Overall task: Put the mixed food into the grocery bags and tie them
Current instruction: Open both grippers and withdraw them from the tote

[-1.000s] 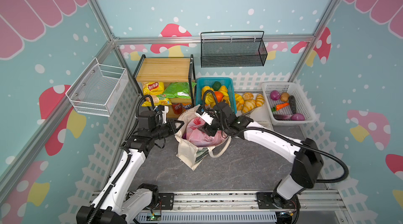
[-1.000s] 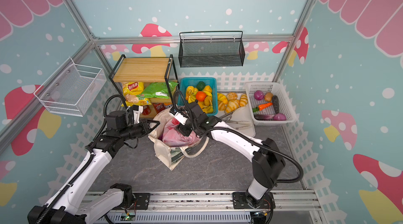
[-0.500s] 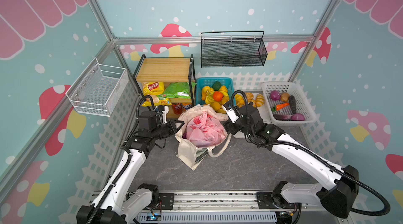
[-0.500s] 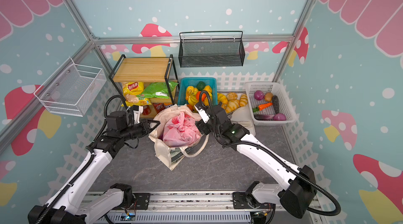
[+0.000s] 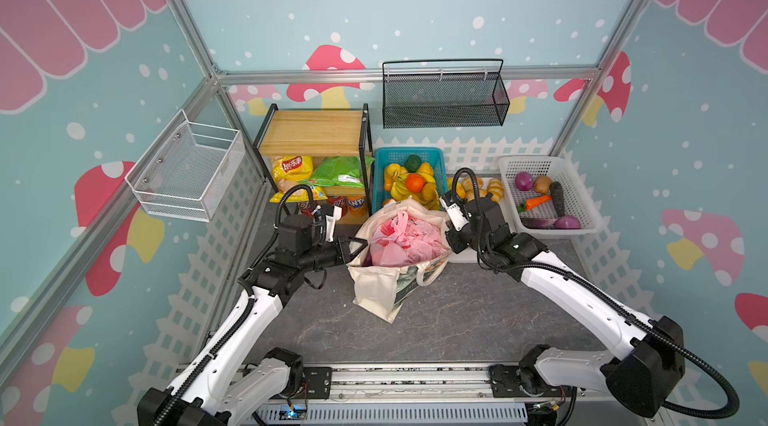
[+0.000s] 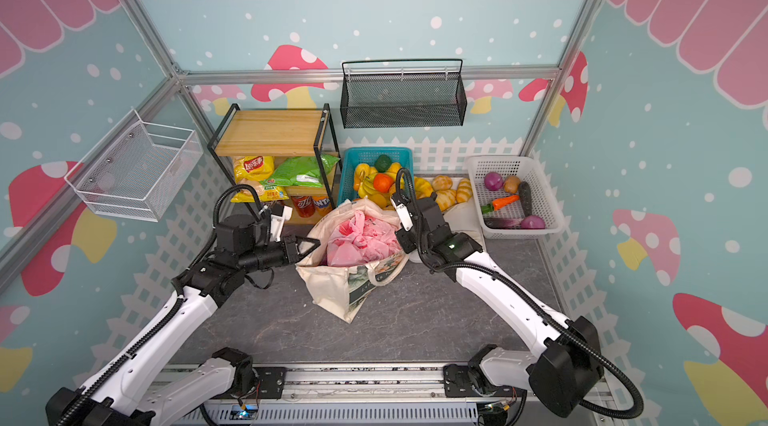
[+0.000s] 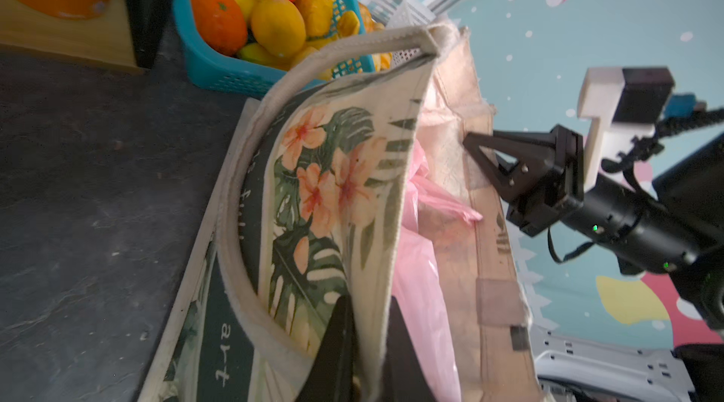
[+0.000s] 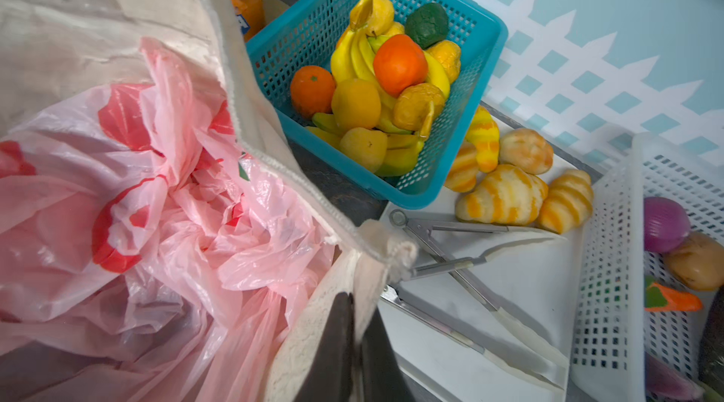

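Slack tote [image 5: 374, 291] on the table [image 5: 457, 320], pink bag [image 5: 405, 241] inside, food unseen; left gripper [image 7: 368, 302] and right gripper [image 8: 358, 302] pinch opposite rims, so uneven pulling may slip the canvas or topple the tote.

Top views high, looking down, wrist views close, sharing tote [image 7: 341, 184]

Landmark: canvas tote [image 5: 374, 291], standing mid-way on the table [image 5: 457, 320]. In the tote: plastic carrier [image 5: 399, 237]. Directly behind the tote: fruit basket [image 5: 409, 150]. Behind and left of the tote: shelf rack [image 5: 316, 133], snack packets [image 5: 328, 172] and cans [image 5: 353, 206] on its lower tiers. Just right of the tote: tray [image 8: 521, 263] bearing tongs [image 8: 450, 265], bread rolls [image 8: 505, 194] at its far end. Further right of the tote: vegetable basket [image 5: 528, 163].
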